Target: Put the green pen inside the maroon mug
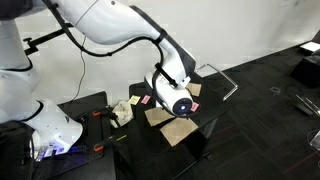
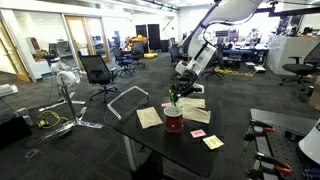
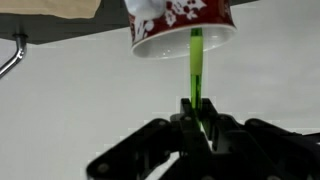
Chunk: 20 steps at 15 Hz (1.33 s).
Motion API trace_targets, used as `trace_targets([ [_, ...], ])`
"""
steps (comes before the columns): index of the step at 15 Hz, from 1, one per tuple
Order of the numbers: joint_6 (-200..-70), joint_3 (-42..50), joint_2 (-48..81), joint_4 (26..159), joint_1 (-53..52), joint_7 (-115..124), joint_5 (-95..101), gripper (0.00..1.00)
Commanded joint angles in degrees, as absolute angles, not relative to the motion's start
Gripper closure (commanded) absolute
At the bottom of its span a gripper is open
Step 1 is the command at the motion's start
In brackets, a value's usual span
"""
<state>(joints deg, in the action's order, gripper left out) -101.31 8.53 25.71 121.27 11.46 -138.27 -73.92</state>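
Note:
The maroon mug (image 2: 174, 120) with white patterns stands on the dark table (image 2: 230, 150); in the wrist view it (image 3: 180, 22) shows at the top with its rim facing me. The green pen (image 3: 195, 68) hangs from my gripper (image 3: 193, 112), and its far tip reaches into the mug's opening. My gripper is shut on the pen's upper end. In an exterior view the gripper (image 2: 178, 92) hovers directly above the mug with the pen (image 2: 175, 100) pointing down. In an exterior view the arm (image 1: 170, 85) hides the mug.
Tan paper sheets (image 2: 149, 117) and yellow and pink sticky notes (image 2: 212, 142) lie on the table around the mug. A brown sheet (image 3: 45, 8) shows in the wrist view. Office chairs (image 2: 97, 72) and a metal frame (image 2: 120, 100) stand on the floor beyond.

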Motion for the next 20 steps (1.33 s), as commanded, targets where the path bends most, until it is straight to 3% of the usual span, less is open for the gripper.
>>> trace_targets([
  [1,-102.7,8.3,26.3,121.0,11.0,-139.2,-75.2,0.96],
  [2,-102.9,8.3,26.4,121.0,10.9,-138.9,-75.2,0.61],
  [4,-102.9,8.3,26.5,121.0,10.8,-138.9,-75.1,0.53],
  [11,-103.4,8.2,26.3,121.1,10.5,-138.8,-75.0,0.01],
  [20,-103.2,8.9,14.5,125.5,10.0,-136.6,-73.4,0.0],
])
